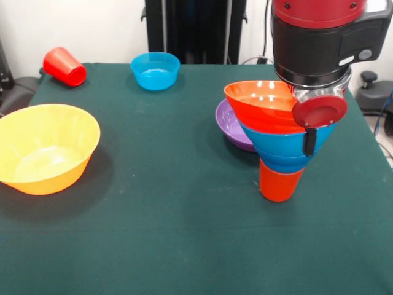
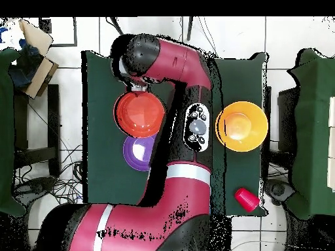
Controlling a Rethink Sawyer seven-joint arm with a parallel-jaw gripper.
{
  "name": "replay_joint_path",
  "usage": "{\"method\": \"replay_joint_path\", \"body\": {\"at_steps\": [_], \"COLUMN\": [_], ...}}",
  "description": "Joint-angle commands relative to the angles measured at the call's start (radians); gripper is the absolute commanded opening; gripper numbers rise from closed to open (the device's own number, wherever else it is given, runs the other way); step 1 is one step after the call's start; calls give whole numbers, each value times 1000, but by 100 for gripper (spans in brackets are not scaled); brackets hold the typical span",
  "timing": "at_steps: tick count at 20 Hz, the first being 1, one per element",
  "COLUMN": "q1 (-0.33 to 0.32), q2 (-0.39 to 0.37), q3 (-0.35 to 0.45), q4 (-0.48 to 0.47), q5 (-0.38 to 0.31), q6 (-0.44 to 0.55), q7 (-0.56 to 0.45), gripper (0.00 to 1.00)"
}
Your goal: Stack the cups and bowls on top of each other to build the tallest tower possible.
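no brand, label or writing could be read on anything. the gripper [image 1: 310,132] hung at the rim of the tower [image 1: 279,144], one dark finger lying against the blue bowl's [image 1: 285,142] outer wall; whether it was clamped or apart could not be told. the tower stood directly beneath the gripper: a tapered orange cup [image 1: 280,181] upright on the bench [image 1: 184,233], two blue bowls on it, and a glossy orange-red bowl [image 1: 261,103] tilted on top. a wide purple bowl [image 1: 230,126] lay just behind the tower, touching it. the cloth on the bench was dull dark green. well away from the gripper sat a large yellow-orange bowl [image 1: 44,147], a smooth round blue bowl [image 1: 155,70], and a red cup [image 1: 64,66] lying on its side.
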Motion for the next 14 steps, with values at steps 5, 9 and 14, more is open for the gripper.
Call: {"method": "replay_joint_path", "body": {"at_steps": [5, 9, 14], "q1": [27, 29, 18], "q2": [-88, -152, -252], "q3": [63, 29, 43], "q4": [89, 137, 180], "q5": [-83, -123, -131], "q6": [102, 115, 164], "q7": [-184, -220, -267], "gripper": [100, 100, 100]}}
